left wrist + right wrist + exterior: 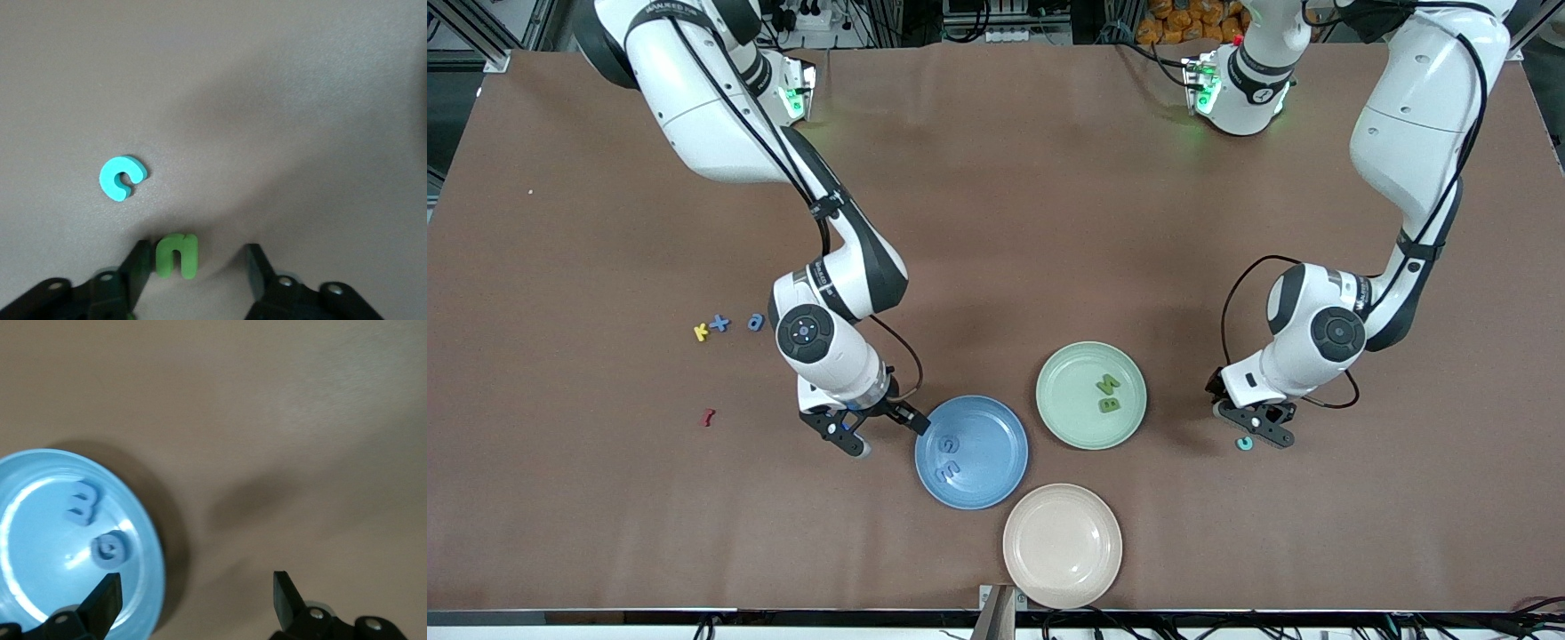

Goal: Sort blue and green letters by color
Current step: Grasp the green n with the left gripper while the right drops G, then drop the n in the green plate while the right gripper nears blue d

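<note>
The right arm reaches down from its base with the wrist bent low, its right pincer (876, 428) well above the table (1049, 222) at the rim of the blue plate (996, 427), on the side toward the right arm's end. In the right wrist view its fingers (107, 600) stand spread apart with nothing between them, one over the plate's edge. Two blue letters (949, 456) lie in that plate.

The left arm folds down at the elbow, wrist tilted toward the table, and its left pincer (1249, 425) sits low beside the green plate (1067, 418), toward the left arm's end. The left wrist view shows its jaws released, with a small green letter (177, 255) between them, close against one finger (137, 270). A teal letter c (121, 177) lies on the table just beside it.

Two green letters (1108, 394) rest in the green plate. A beige plate (1063, 569) sits nearest the front camera. Toward the right arm's end lie a yellow letter (702, 332), a blue plus-shaped piece (719, 324), a blue letter a (756, 322) and, nearer the front camera, a dark red letter (708, 417).
</note>
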Robot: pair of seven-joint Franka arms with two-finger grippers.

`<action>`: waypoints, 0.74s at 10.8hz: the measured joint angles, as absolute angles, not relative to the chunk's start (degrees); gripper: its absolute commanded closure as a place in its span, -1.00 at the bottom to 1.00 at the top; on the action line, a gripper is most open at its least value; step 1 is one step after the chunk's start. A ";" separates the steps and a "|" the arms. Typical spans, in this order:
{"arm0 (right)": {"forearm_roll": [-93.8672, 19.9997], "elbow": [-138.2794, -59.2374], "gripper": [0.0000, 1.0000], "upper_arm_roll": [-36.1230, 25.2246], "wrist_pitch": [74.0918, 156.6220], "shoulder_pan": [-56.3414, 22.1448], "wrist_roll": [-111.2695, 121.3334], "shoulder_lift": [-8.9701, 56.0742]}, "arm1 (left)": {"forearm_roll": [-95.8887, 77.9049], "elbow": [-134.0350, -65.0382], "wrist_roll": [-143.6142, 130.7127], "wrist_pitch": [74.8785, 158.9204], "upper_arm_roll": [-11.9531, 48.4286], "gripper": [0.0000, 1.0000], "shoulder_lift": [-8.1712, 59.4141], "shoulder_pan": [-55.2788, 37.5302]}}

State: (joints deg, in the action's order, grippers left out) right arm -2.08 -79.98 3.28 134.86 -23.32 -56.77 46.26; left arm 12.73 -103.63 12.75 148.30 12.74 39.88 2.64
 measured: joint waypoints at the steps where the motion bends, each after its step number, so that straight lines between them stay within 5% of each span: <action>1: -1.43 -82.04 -1.00 3.02 134.85 -23.20 -55.49 45.04 | 12.73 -103.61 12.75 148.30 12.79 0.69 39.69 2.68; 8: -0.86 -112.28 -1.00 2.64 142.08 -15.91 -39.30 26.50 | 12.75 -103.73 12.14 148.35 12.90 1.00 39.28 3.33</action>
State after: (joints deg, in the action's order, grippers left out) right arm -0.86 -112.28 2.64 142.08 -15.91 -39.30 26.50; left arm 12.75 -103.73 12.14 148.35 12.90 39.28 3.33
